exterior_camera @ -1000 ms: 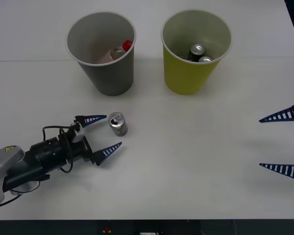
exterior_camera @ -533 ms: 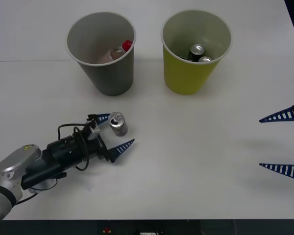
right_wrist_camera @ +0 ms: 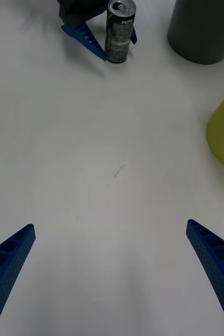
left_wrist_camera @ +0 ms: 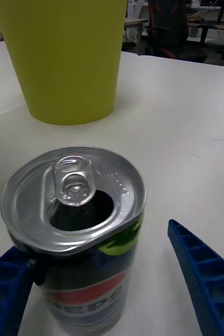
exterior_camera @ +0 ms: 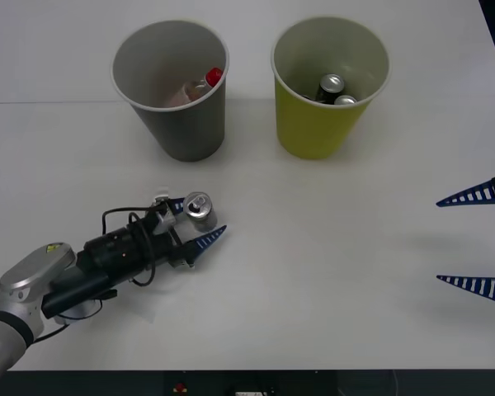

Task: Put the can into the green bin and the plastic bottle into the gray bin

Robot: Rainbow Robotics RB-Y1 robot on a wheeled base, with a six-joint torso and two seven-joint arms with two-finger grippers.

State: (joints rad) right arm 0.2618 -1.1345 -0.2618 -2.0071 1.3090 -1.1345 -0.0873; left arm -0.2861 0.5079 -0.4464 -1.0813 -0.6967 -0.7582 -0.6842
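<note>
So the step rn is grabbing the small silver-grey metal drink can (exterior_camera: 200, 208), which stands on the white table (exterior_camera: 330, 247) in front of the big gray tapered cup-shaped bin (exterior_camera: 172, 82), closer to the robot. The left gripper (exterior_camera: 192, 223) has its blue ribbed fingers either side of the can, jaws open. From the left wrist cam one finger (left_wrist_camera: 7, 286) looks to be touching or nearly touching the can wall, while the other finger (left_wrist_camera: 206, 278) sits apart with a clear gap, so it's not clamped yet imo.

To do it well: center the can between the fingers before closing, otherwise the near finger prob shoves it sideways and tips it. Grip mid-body, not up at the rim. Close gently, since thin cans dent. Then lift straight up before swinging over to the big yellow-green tapered cup-shaped bin (exterior_camera: 330, 87), which already has two cans inside.

Orientation: the can is upright, long axis vertical, open pull-tab top facing up.

The small pale plastic bottle with red screw cap (exterior_camera: 200, 87) lies inside the gray bin already, so that half looks done. The right gripper (exterior_camera: 475, 241) is parked at the table's right edge, jaws wide open.
</note>
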